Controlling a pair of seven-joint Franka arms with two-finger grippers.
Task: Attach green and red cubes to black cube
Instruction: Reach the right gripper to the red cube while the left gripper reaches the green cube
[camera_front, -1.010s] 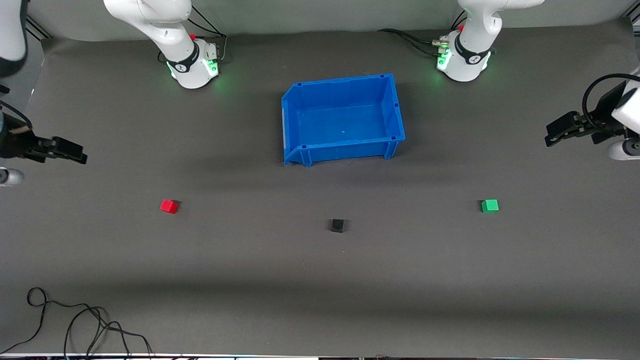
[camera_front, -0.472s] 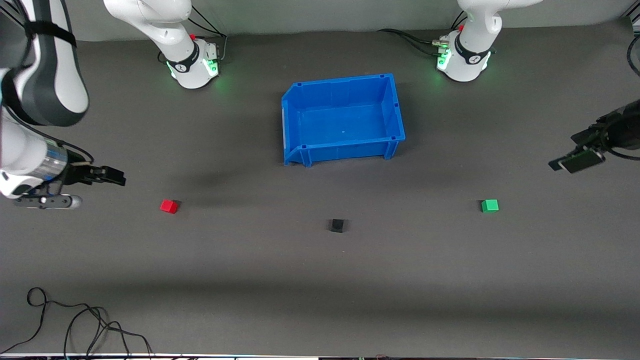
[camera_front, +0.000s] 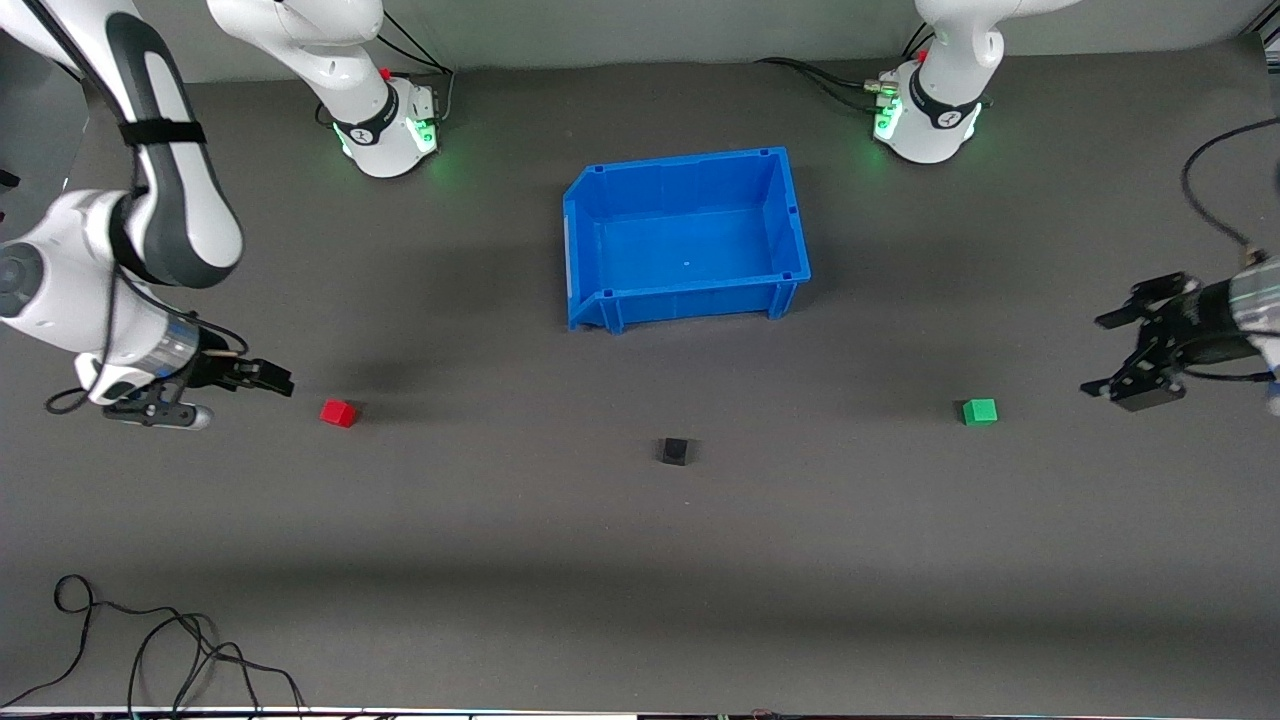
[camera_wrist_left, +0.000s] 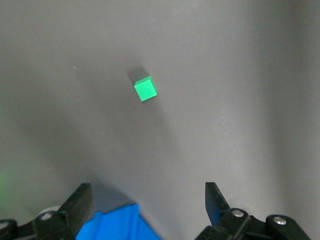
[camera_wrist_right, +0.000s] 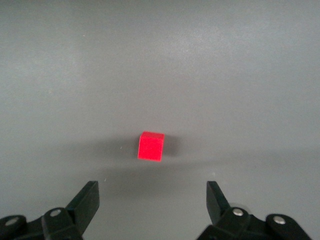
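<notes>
Both jaws stand wide and empty. Ahead of the right gripper (camera_wrist_right: 150, 210) the red cube (camera_wrist_right: 151, 146) lies centred between its fingers; the green cube (camera_wrist_left: 145, 89) sits well ahead of the left gripper (camera_wrist_left: 148, 210). Each should descend squarely, straddle its cube, then close, before carrying it to the black cube (camera_front: 675, 451) between them.

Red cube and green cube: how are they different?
The red cube is bright red; the green cube is bright green. The red cube lies toward the right arm's end of the table, near the right gripper; the green cube toward the left arm's end, near the left gripper. Both look equal-sized and lie untouched.
</notes>
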